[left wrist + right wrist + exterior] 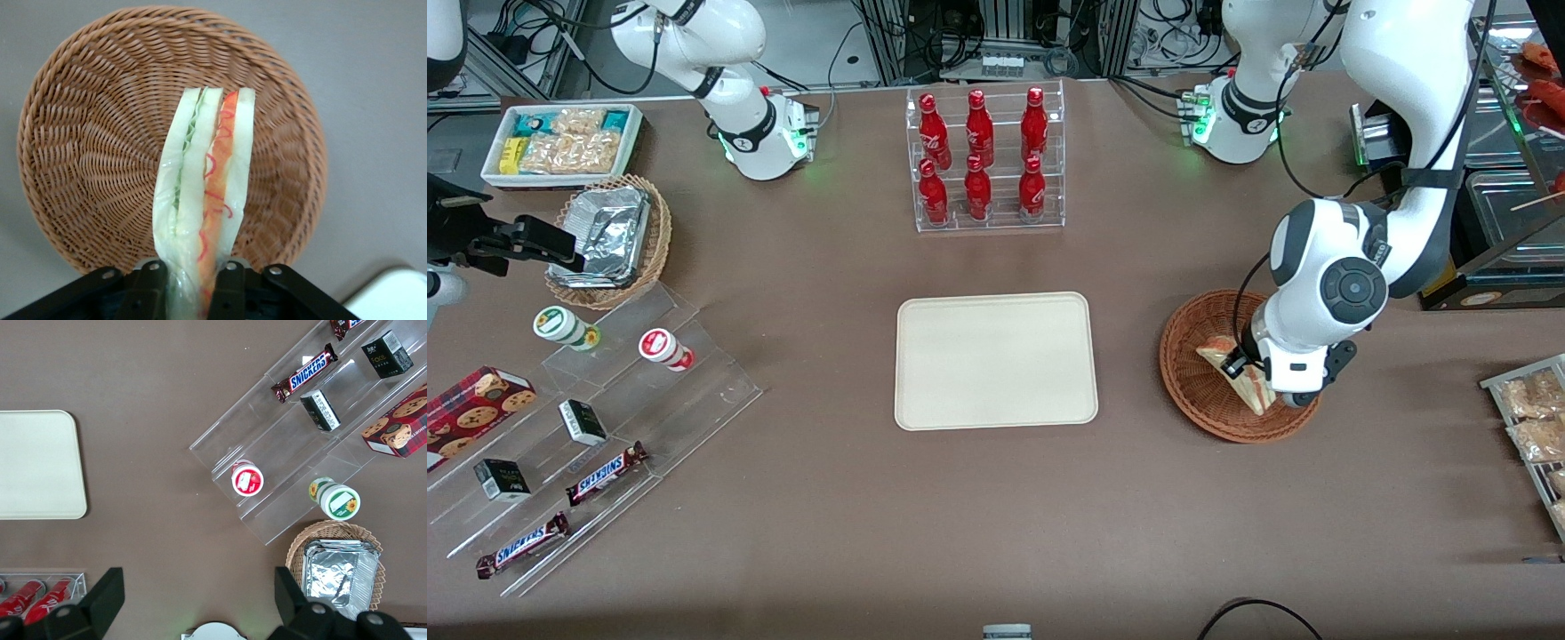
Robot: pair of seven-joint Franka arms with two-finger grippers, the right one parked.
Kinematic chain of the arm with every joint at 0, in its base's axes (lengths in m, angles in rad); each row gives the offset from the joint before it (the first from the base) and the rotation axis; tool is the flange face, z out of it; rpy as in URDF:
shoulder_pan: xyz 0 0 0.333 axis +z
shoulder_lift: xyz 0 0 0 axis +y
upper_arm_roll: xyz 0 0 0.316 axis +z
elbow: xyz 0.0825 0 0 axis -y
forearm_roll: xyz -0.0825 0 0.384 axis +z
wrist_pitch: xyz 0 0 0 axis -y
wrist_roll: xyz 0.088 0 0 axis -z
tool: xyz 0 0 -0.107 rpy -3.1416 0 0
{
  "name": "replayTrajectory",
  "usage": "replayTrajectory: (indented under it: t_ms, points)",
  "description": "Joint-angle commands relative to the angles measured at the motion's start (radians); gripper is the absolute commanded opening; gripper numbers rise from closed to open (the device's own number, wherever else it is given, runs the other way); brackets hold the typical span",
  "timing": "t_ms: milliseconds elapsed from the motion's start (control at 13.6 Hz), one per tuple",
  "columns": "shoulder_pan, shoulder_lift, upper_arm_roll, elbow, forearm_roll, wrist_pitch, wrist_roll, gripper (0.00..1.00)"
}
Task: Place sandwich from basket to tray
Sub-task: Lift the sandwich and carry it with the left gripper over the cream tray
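Note:
The sandwich, a clear-wrapped wedge of pale bread with green, yellow and red filling along its edge, is pinched between the two black fingers of my gripper. It hangs over the reddish-brown wicker basket, whose bowl holds nothing else. In the front view the gripper is over the basket at the working arm's end of the table, and the sandwich shows beside the wrist. The cream tray lies bare at the table's middle, a short gap from the basket.
A clear rack of red bottles stands farther from the front camera than the tray. A foil-lined wicker basket, a white bin of snacks and clear steps with snack bars lie toward the parked arm's end. Snack packets lie in another rack at the right edge of the front view.

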Motion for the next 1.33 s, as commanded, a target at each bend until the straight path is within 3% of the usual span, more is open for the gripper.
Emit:
replayTrajectory:
  t_ms: [0,959,1254]
  points:
    - [-0.056,0.017,0.003,0.057,0.010,-0.039,0.037,0.00]
    - [-0.416,0.425,0.001,0.547,-0.004,-0.068,0.019,0.00]
    - [-0.497,0.486,-0.002,0.633,-0.062,-0.082,0.001,0.00]
